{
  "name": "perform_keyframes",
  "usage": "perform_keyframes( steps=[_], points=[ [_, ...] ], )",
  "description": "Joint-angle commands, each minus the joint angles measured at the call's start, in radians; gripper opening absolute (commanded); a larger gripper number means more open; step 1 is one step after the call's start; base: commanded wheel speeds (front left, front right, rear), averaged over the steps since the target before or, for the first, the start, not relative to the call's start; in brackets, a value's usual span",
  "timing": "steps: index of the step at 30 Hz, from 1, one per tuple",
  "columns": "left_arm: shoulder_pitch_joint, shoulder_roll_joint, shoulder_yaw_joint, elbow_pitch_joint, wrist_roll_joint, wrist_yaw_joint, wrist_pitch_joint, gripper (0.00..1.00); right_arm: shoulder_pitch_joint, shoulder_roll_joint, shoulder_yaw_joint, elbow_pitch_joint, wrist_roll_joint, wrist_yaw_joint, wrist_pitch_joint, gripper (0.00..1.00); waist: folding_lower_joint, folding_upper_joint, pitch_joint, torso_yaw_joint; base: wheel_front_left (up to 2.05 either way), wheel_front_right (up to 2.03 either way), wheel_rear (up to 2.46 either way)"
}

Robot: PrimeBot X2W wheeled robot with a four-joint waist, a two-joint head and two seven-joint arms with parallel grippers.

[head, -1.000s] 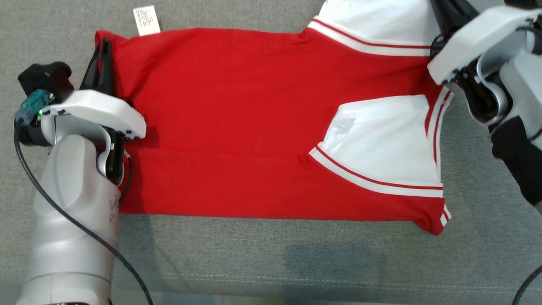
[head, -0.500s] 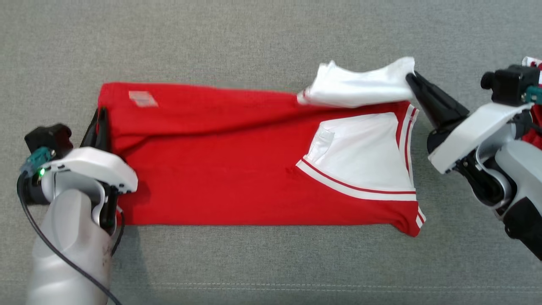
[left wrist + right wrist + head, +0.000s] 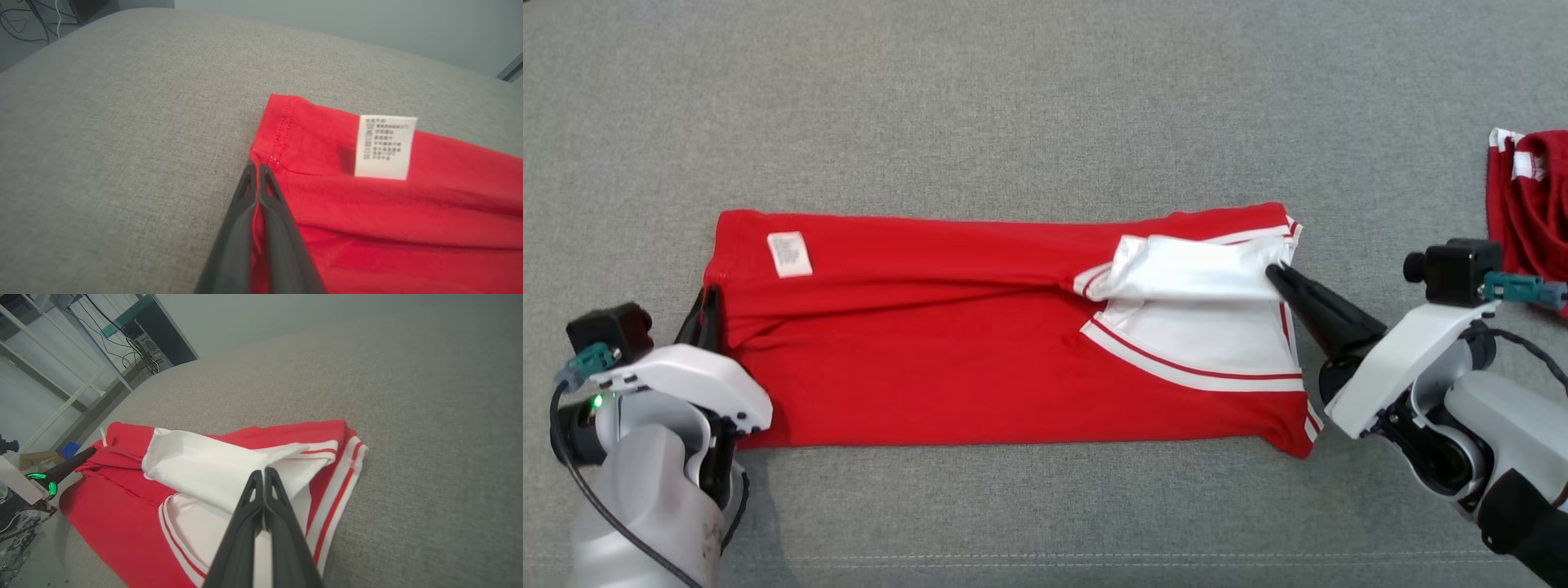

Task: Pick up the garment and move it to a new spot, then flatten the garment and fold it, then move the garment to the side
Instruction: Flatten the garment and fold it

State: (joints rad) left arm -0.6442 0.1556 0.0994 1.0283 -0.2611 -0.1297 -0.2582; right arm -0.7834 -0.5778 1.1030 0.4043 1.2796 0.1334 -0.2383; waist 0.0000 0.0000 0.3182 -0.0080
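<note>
The garment point(image 3: 947, 351) is a red shirt with white sleeves, lying as a long folded band across the grey cushion. Its far half is doubled over the near half, and a white care label point(image 3: 790, 254) faces up. My left gripper point(image 3: 709, 304) is shut on the garment's left hem; the left wrist view shows red cloth point(image 3: 408, 224) pinched between the closed tips point(image 3: 258, 166). At the other end, my right gripper point(image 3: 1274, 273) is shut on the white sleeve point(image 3: 1192, 268), held a little above the lower layer point(image 3: 110, 514). The right wrist view has its closed tips point(image 3: 263, 472) in white fabric.
A second red and white garment point(image 3: 1531, 204) lies bunched at the right edge of the cushion point(image 3: 1045, 106). Bare grey fabric stretches behind and in front of the shirt. Shelving and cables point(image 3: 135, 347) stand beyond the cushion's far edge.
Both grippers have drawn the garment's far edge toward me over the near half, so the label now faces up. The sleeve has come down lower. The head camera has also shifted.
</note>
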Motion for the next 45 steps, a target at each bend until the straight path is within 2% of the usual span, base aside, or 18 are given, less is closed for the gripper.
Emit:
perform_keyframes(
  steps=[1,15,16,17,18,19,24,28,31,38,45],
  points=[
    [0.023,0.049,0.016,-0.004,-0.019,-0.001,-0.004,0.00,0.046,-0.023,0.008,-0.012,0.017,-0.003,-0.018,0.00,0.0000,0.0000,-0.010,-0.003,0.00,0.00,0.00],
    [0.084,0.057,-0.012,0.005,-0.041,-0.001,-0.004,0.00,0.101,0.004,0.023,0.030,0.055,-0.003,-0.023,0.00,0.0000,0.0000,-0.056,-0.002,0.00,0.00,0.00],
    [0.089,0.057,-0.013,0.006,-0.041,-0.001,-0.004,0.04,0.105,0.006,0.021,0.031,0.057,-0.003,-0.023,0.00,0.0000,0.0000,-0.058,-0.002,0.00,0.00,0.00],
    [0.093,0.056,-0.013,0.006,-0.042,-0.001,-0.004,0.32,0.111,0.009,0.019,0.033,0.061,-0.003,-0.023,0.07,0.0000,0.0000,-0.061,-0.003,0.00,0.00,0.00],
    [0.097,0.056,-0.013,0.006,-0.042,-0.001,-0.004,0.99,0.115,0.012,0.017,0.037,0.064,-0.003,-0.023,0.45,0.0000,0.0000,-0.064,-0.004,0.00,0.00,0.00],
    [0.101,0.054,-0.012,0.005,-0.041,-0.001,-0.004,1.00,0.118,0.014,0.011,0.043,0.064,-0.003,-0.023,1.00,0.0000,0.0000,-0.069,-0.004,0.00,0.00,0.00],
    [0.151,0.046,0.002,-0.058,-0.014,0.034,-0.004,1.00,0.142,0.024,-0.086,0.075,0.027,-0.003,-0.023,1.00,0.0000,0.0000,-0.094,-0.005,0.00,0.00,0.00],
    [0.214,0.016,0.028,-0.150,0.005,0.066,-0.004,1.00,0.191,0.049,-0.214,0.113,-0.044,-0.003,-0.023,1.00,0.0000,0.0000,-0.120,0.003,0.00,0.00,0.00],
    [0.260,-0.016,0.049,-0.218,0.015,0.074,-0.004,1.00,0.235,0.087,-0.272,0.133,-0.090,-0.003,-0.023,1.00,0.0000,0.0000,-0.136,0.013,0.00,0.00,0.00],
    [0.327,-0.074,0.070,-0.334,0.037,0.061,-0.004,1.00,0.284,0.157,-0.300,0.219,-0.144,-0.003,-0.023,1.00,0.0000,0.0000,-0.149,0.050,0.00,0.00,0.00],
    [0.368,-0.097,0.075,-0.414,0.058,0.039,-0.004,1.00,0.268,0.215,-0.343,0.353,-0.195,-0.003,-0.023,1.00,0.0000,0.0000,-0.139,0.087,0.00,0.00,0.00]
  ],
)
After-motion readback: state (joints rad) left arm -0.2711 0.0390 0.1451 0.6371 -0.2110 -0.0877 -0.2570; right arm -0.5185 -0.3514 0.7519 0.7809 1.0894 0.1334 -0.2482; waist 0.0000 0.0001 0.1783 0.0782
